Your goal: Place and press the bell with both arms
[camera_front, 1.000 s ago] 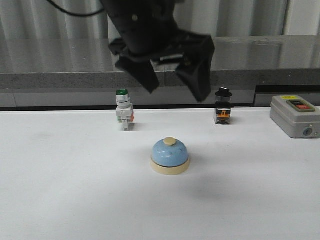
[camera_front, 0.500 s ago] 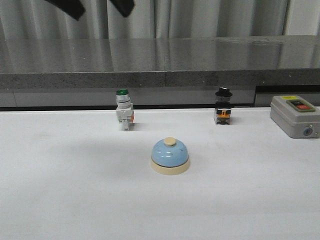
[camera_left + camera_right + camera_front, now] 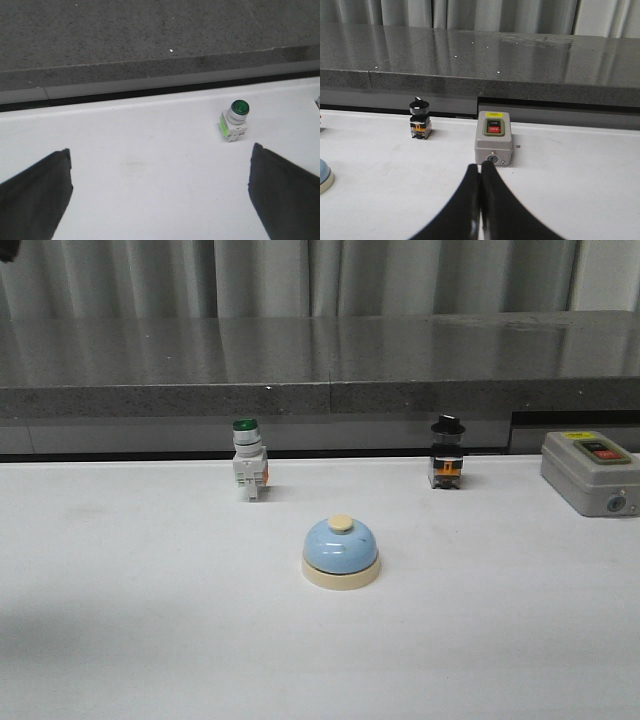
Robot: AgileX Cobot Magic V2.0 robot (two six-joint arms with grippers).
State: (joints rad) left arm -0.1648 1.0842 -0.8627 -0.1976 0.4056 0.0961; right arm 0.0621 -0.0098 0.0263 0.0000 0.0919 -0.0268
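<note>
The bell [image 3: 341, 551] sits upright on the white surface [image 3: 130, 620], just below the middle of the front view, its cream knob facing up and nothing touching it. I judge the placing half of the job done: it stands free and square on its base, with bare surface all round, so a push from above should meet the knob without the base tipping.

My left pincer [image 3: 160, 192] is spread wide, its two dark fingers [image 3: 32, 192] at the lower corners of the left wrist view with only bare surface between them. It holds nothing. It looks down on the green switch [image 3: 235, 121] in the right half of that view, not on the bell, so I take this arm to be out of the way and no part of the press.

My right pincer [image 3: 479, 200] is shut tight, fingertips together at the bottom centre of the right wrist view, gripping nothing. Closed tips make a single blunt point, which I judge suits pressing a small knob. It is aimed at the grey box [image 3: 493, 145] in mid-frame, with the black switch [image 3: 419, 118] to the left; only a sliver of the bell shows at the left edge there [image 3: 324, 176], so the arm would have to swing that way first.

Only a dark bit of one arm shows in the front view, at the top left corner.
</note>
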